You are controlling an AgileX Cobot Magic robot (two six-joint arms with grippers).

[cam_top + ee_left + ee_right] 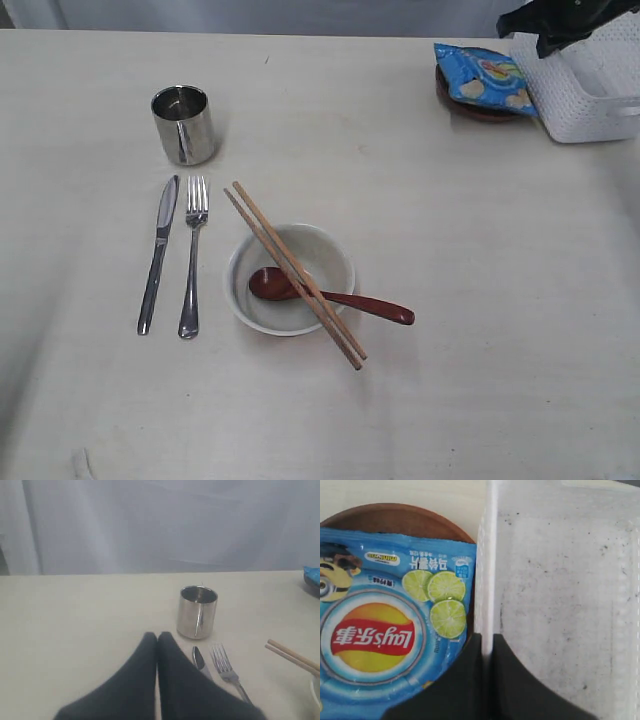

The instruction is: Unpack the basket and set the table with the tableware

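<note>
- Your left pincer (157, 636) is pressed together, with nothing in it. It hangs over the bench (75, 615), well short of the steel cup (197, 612).
- Your right pincer (487, 641) is pinching the thin wall of the white basket (489, 555).
- In the exterior view, the basket sits at the far right of the bench.
- Just beside the basket lies the blue chip bag (385, 630). It rests on top of the small brown plate (395, 515).
- The cream bowl (262, 312) stands near the middle of the bench.
- The red-brown spoon (370, 306) has its scoop in the bowl. Its handle sticks out over the rim.
- The two chopsticks (290, 268) lie slanted across the top of the bowl, over the spoon.
- Left of the bowl lie the fork (192, 255) and then the knife (158, 255), side by side and not touching.
- The cup stands upright just behind them.
</note>
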